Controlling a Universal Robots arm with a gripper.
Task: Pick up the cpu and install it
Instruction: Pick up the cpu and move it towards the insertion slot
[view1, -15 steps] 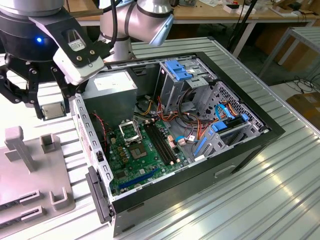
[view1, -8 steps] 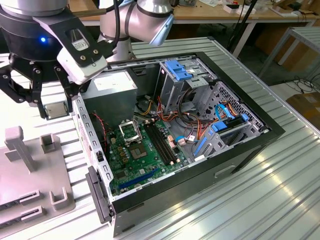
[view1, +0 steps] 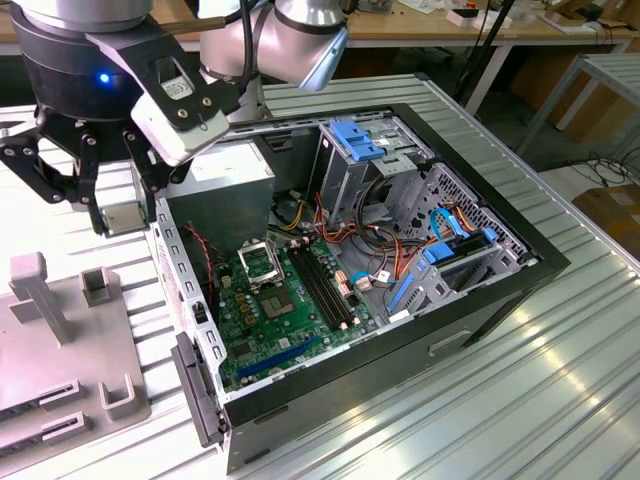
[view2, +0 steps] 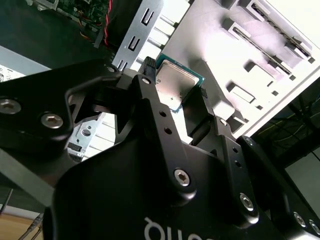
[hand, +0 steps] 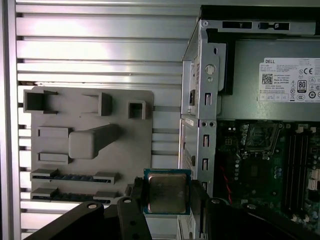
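**Cpu pinched in the fingers, hanging outside the case wall from the socket**

The gripper (hand: 167, 196) is clenching the cpu (hand: 166, 192). Its two black fingers (hand: 134, 202) are pressing on two opposite edges of the small square chip. The pale metal face is turning toward the wrist cameras, with a green rim showing around it. In the second wrist view the same pinch is showing, with the cpu (view2: 175, 82) sitting right at the fingertips.

The socket (hand: 260, 137) is the place everything is measured from. The cpu is lying well apart from it, out beyond the perforated case wall (hand: 200, 115), which is standing between the two. In the exterior view the gripper (view1: 120, 215) is hanging to the exterior view's left of the socket (view1: 258, 262) and, as it looks, above its level. It is hanging over the ribbed table (view1: 560, 400) rather than over the green board (view1: 290, 320) that is carrying the socket. The grey fixture plate (hand: 90, 145) is lying farther from the socket again, on the cpu's far side.

Being square, the chip is offering no long axis. In the first wrist view its edges are running roughly parallel to the socket's edges, so the gap seems to be one of position across the wall rather than of turn. Which corner is matching which is too small to tell, and so is whether the socket's metal frame is lifted.
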